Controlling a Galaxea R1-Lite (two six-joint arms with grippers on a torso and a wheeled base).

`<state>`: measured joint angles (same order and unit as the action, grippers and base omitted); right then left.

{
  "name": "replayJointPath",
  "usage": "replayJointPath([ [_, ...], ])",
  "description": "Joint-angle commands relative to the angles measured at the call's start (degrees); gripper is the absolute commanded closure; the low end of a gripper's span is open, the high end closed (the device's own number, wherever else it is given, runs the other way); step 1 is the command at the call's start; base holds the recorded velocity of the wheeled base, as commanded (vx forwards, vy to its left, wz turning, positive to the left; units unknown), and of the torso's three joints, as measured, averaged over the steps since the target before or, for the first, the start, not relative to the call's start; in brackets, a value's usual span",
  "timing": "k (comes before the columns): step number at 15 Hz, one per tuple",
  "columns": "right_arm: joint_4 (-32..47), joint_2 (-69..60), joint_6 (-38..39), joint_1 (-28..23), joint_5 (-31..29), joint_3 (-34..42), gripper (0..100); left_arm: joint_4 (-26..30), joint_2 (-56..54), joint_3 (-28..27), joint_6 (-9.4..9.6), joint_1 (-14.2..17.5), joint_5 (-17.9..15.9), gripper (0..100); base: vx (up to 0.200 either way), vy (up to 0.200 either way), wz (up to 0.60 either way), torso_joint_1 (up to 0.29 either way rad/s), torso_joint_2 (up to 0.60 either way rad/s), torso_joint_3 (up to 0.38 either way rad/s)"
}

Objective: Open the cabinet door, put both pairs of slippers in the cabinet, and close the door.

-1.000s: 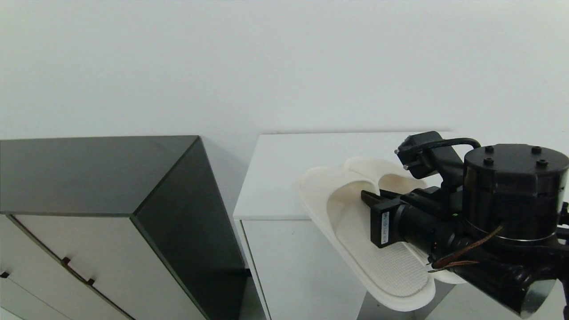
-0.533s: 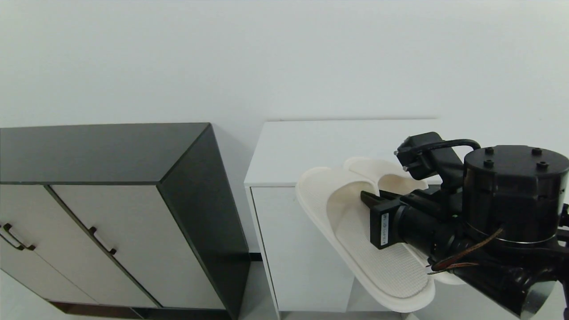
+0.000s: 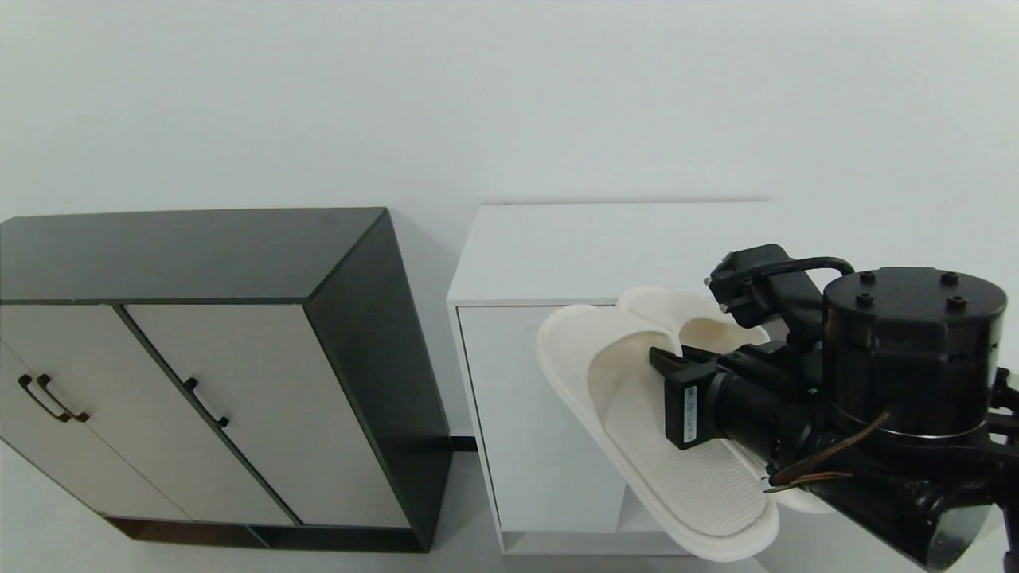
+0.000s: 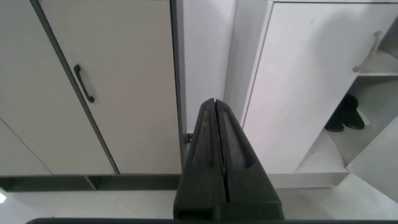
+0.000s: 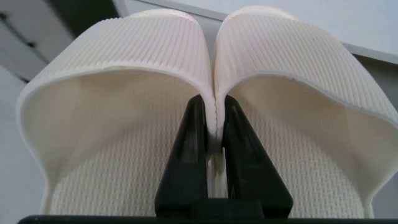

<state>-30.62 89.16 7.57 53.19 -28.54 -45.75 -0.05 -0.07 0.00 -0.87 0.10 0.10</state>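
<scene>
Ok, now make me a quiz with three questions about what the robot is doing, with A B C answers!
1. Where are the slippers?
A) on a chair
B) in the right gripper
C) in a basket

2. What colour are they?
A) cream
B) red
C) blue

3. How is the left gripper?
A) wide open
B) holding a ball
C) shut and empty

Answers:
1 B, the right gripper pinches the pair's inner edges together, up in the air.
2 A, both are cream all over.
3 C, its fingers press together with nothing between them.
</scene>
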Motion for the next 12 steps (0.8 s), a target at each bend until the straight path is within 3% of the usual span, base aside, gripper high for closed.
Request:
replayJointPath([
  [1,-0.05,0.22,-0.01,0.07,0.15,0.22,100,-0.04,0.07,0.00,-0.01,0.08,-0.01,100,0.000,0.000,0.00,0.000,0.00,0.000],
  [8,-0.14,0.22,-0.19,0.07,0.24,1.10,100,-0.04,0.07,0.00,-0.01,0.08,-0.01,100,0.000,0.000,0.00,0.000,0.00,0.000],
  [12,-0.14,0.22,-0.19,0.07,0.24,1.37,100,-0.04,0.07,0.00,-0.01,0.08,-0.01,100,0.000,-0.200,0.00,-0.001,0.00,0.005],
])
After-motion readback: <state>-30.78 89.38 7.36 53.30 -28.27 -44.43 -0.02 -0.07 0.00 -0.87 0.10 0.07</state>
